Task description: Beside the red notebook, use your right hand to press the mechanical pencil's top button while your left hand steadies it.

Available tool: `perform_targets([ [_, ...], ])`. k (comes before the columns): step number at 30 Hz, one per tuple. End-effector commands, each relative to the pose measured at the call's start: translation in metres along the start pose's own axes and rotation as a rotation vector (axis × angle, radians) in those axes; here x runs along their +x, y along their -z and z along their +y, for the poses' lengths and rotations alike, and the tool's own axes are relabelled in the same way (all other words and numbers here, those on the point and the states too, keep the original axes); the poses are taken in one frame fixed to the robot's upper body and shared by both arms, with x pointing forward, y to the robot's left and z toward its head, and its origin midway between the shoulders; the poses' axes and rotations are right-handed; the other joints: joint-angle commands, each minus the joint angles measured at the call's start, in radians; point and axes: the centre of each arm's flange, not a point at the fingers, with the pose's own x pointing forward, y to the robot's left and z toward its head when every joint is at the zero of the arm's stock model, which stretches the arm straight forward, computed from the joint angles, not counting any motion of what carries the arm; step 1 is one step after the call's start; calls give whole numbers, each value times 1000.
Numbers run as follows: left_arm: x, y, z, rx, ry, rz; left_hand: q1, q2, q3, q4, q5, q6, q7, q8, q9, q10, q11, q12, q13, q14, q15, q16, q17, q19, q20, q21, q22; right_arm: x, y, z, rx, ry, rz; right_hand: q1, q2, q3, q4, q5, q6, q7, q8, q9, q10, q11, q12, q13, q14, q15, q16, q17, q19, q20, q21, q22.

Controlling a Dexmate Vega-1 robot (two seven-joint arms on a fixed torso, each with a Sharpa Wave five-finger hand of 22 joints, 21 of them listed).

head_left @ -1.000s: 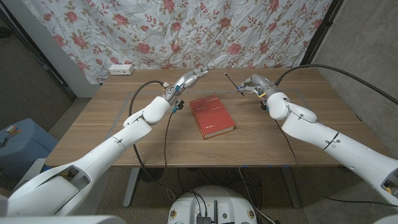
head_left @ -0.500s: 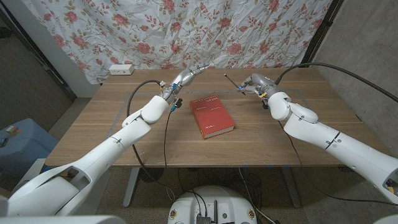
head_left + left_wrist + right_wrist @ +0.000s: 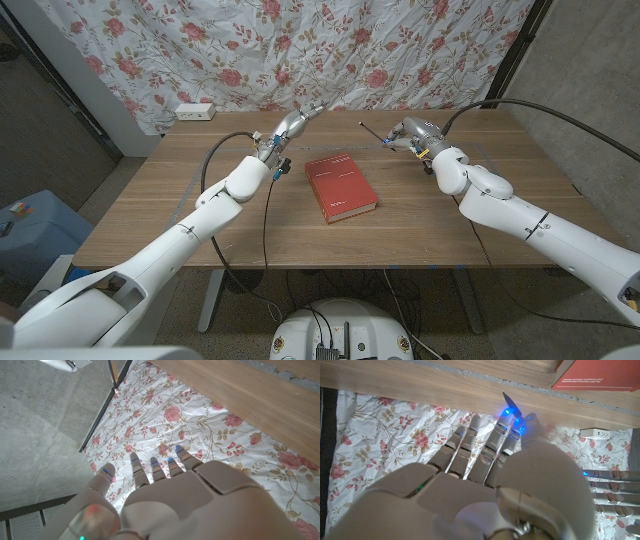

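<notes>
Red notebook lies nearest, closed, at the middle of the wooden table. Beyond it on the robot's right, the right hand pinches the mechanical pencil, whose thin dark shaft slants up and away toward the table's far edge, well apart from the notebook. Farther left, the left hand reaches out with fingers spread, holding nothing. Behind hangs a floral cloth.
</notes>
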Motion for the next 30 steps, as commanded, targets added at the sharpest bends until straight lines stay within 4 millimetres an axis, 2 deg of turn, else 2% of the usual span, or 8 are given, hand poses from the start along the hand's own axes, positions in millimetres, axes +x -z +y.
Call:
perform_targets([
  [1, -15, 6, 4, -74, -89, 31, 3, 49, 4, -4, 0, -4, -3, -2, 3, 5, 1, 0, 3, 5, -64, 5, 3, 11, -32, 5, 2, -1, -4, 0, -128, -3, -77, 15, 2, 3, 1, 4, 10, -9, 9, 6, -4, -5, 4, 4, 10, -151, 4, 3, 7, -8, 3, 2],
  [30, -43, 36, 7, -291, -275, 118, 0, 53, 10, -6, -1, -8, -2, 2, 4, 10, 8, -3, 3, 18, -67, 4, 3, 28, -26, 7, 2, 4, -23, 9, -350, -37, -308, 18, 0, 5, 1, 7, 1, -9, 14, 12, -12, -5, -1, 0, 16, -155, -1, 2, 18, -25, 4, 2],
])
